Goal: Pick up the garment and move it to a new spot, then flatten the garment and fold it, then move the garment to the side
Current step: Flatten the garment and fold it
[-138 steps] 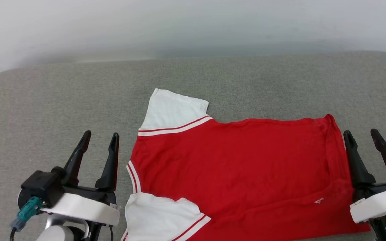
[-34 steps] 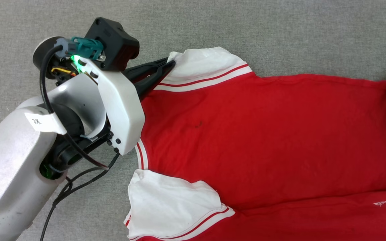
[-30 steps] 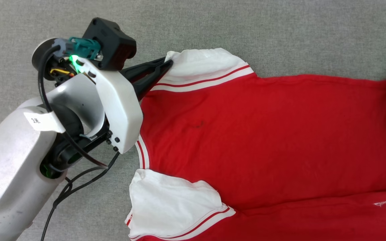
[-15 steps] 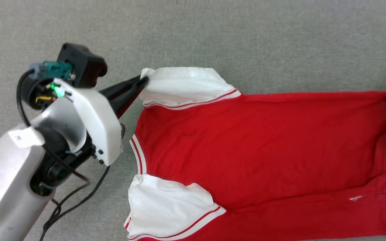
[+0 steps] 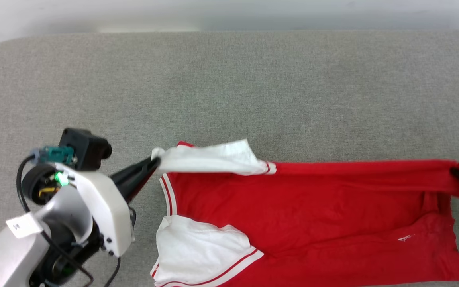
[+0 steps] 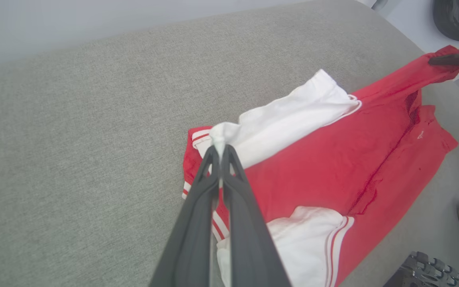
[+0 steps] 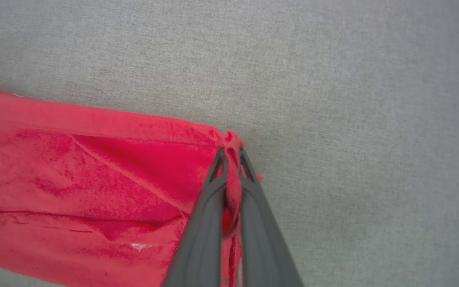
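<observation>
Red jersey (image 5: pixel 313 207) hangs stretched between our left gripper (image 6: pixel 220 150), clamped on the white sleeve (image 5: pixel 209 159) tip, and our right gripper (image 7: pixel 232 155), pinching a hem corner (image 7: pixel 233 139), its lower half on the grey cushion (image 5: pixel 229 91) beneath them, so we judge an even, level lift best.

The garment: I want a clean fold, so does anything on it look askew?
Yes: the garment looks doubled over along a long crease on its near side, not flat. The left gripper and right gripper pinch its far edge.

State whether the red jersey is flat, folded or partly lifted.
Partly lifted: left hand grips the jersey at a sleeve, right hand at a hem corner; rest lies spread.
</observation>
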You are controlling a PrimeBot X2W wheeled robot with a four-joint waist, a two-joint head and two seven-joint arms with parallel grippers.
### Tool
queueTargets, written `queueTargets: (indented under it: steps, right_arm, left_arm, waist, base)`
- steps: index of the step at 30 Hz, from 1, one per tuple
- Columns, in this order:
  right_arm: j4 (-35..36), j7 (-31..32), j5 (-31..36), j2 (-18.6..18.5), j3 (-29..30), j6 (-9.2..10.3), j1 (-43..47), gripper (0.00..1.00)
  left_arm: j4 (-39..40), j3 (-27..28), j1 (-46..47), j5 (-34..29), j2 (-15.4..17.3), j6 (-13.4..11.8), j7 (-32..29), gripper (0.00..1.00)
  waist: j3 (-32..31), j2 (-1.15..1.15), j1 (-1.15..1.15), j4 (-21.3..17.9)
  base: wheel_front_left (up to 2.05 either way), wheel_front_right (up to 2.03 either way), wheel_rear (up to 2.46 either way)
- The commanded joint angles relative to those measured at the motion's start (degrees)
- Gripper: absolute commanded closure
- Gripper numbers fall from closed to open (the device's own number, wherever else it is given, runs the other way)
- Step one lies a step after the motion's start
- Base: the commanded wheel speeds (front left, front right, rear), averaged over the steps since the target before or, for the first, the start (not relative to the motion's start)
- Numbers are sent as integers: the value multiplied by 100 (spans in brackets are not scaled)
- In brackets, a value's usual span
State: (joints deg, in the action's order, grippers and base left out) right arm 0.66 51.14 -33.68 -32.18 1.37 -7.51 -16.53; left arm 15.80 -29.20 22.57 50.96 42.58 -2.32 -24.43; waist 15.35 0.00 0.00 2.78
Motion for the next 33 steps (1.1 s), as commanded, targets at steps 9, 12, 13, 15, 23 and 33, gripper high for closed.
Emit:
queueTargets:
  steps: [9, 12, 13, 15, 23, 33]
  right_arm:
    - [507, -130, -501, -457, -377, 4, 1190, 100]
    - [457, -249, -549, -694, -601, 4, 1368, 100]
    - [435, -300, -562, -768, -663, 4, 1398, 100]
    - [379, -389, -577, -895, -795, 4, 1411, 100]
    - [240, -771, -594, -1317, -1368, 4, 1192, 100]
    - [-3, -1181, -581, -1503, -2026, 4, 991, 0]
  left_arm:
    - [157, -88, -1158, 257, 315, -195, 59, 100]
    - [22, -231, -1342, 232, 358, -129, 6, 100]
    - [-39, -281, -1384, 209, 373, -110, -8, 100]
    - [-157, -366, -1426, 187, 358, -62, -40, 100]
    - [-508, -736, -1397, 1, 208, 129, -139, 100]
    - [-952, -987, -1267, -163, -76, 316, -8, 13]
  waist:
    - [-90, 0, 0, 39]
    - [-70, 0, 0, 52]
    - [-63, 0, 0, 55]
    - [-49, 0, 0, 58]
    - [-29, 0, 0, 57]
    - [-64, 0, 0, 40]
  base:
    - [0, 0, 0]
    - [0, 0, 0]
    - [0, 0, 0]
    - [0, 0, 0]
    - [0, 0, 0]
    - [0, 0, 0]
